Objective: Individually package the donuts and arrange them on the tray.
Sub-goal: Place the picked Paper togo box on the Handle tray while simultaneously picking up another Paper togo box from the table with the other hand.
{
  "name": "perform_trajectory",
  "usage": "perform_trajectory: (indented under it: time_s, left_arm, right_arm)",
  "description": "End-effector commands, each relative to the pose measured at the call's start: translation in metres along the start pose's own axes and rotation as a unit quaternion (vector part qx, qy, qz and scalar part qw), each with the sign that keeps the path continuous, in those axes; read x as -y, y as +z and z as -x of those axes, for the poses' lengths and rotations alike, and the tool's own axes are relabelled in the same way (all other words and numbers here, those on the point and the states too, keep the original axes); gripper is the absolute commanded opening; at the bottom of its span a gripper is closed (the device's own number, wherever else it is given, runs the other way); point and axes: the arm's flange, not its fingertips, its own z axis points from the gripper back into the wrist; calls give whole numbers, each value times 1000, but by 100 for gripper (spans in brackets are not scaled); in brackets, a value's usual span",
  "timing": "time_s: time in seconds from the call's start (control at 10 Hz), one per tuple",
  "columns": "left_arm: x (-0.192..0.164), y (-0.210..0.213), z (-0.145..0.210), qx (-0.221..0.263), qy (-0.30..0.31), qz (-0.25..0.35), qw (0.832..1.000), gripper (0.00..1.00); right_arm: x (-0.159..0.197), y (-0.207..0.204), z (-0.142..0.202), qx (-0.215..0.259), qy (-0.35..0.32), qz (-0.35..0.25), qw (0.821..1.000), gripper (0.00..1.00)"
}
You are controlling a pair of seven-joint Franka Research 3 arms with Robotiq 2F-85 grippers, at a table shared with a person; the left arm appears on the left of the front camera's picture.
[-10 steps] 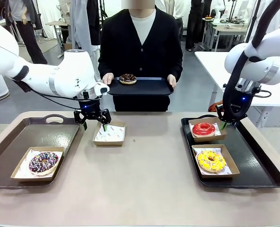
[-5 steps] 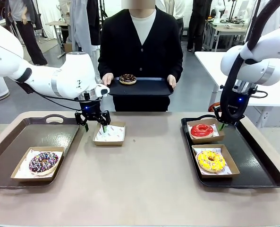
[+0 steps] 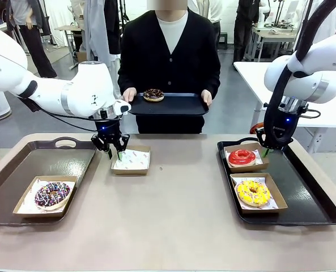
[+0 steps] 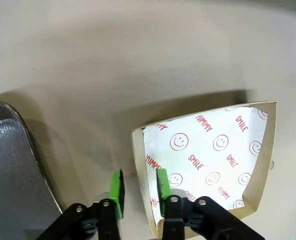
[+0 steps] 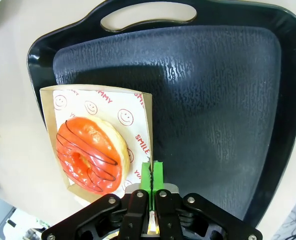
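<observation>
Since prev. frame: left gripper [image 3: 114, 152] is drawing its fingers in from spread toward the near-left wall of the empty box [image 3: 131, 160]; the red donut's box [image 3: 246, 157] sits slightly further toward the tray's far-left corner than before.

Donuts: red donut [image 3: 242, 156] in that box, far-left part of right tray [image 3: 313, 192]. Yellow sprinkled donut [image 3: 253, 192] in a second box [image 3: 258, 194] just nearer, same tray. Choc. sprinkled donut [image 3: 51, 194] in its box [image 3: 45, 196] on near part of left tray [image 3: 53, 160]. Dark choc. donut [image 3: 153, 94] unboxed, on black tray [image 3: 173, 104] held by the person [image 3: 169, 51] at both ends, above the table's far edge.

Empty box: on bare table [image 3: 173, 221] just right of left tray, lined w/ smiley-print paper, nothing inside.

Left gripper, wrist view [image 4: 139, 186]: green pads straddle the box wall, one outside, one inside over the paper; closing on that wall, not yet pinching it.

Right gripper [image 3: 266, 151]: at right wall of red donut's box. Wrist view [image 5: 151, 175]: pads pressed together w/ the box's edge running in between them; pinching the box edge. Red donut [image 5: 90, 154] lies left of fingers, not touched.
</observation>
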Motion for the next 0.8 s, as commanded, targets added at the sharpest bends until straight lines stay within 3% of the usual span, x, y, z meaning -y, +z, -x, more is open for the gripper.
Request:
perform_trajectory:
  time_s: [0.0,0.1,0.2,0.3,0.5,0.6,0.7]
  left_arm:
    - [0,6,0,-1,14,5,1000,0]
    - [0,5,0,-1,14,5,1000,0]
    - [0,6,0,-1,14,6,1000,0]
    - [-1,6,1,-1,13,7,1000,0]
    - [-2,6,1,-2,13,6,1000,0]
    - [-2,6,0,-2,14,8,1000,0]
    - [-2,6,0,-3,14,9,1000,0]
  right_arm:
    - [-4,1,-3,-6,-3,-4,1000,0]
    - [-4,1,-3,-8,-5,-6,1000,46]
    - [-4,2,-3,-8,-3,-7,1000,61]
    - [-4,2,-3,-10,-4,-9,1000,100]
    - [-4,2,-3,-11,-4,-9,1000,100]
    - [-4,2,-3,-12,-3,-10,1000,85]
    - [-4,2,-3,-13,-4,-10,1000,95]
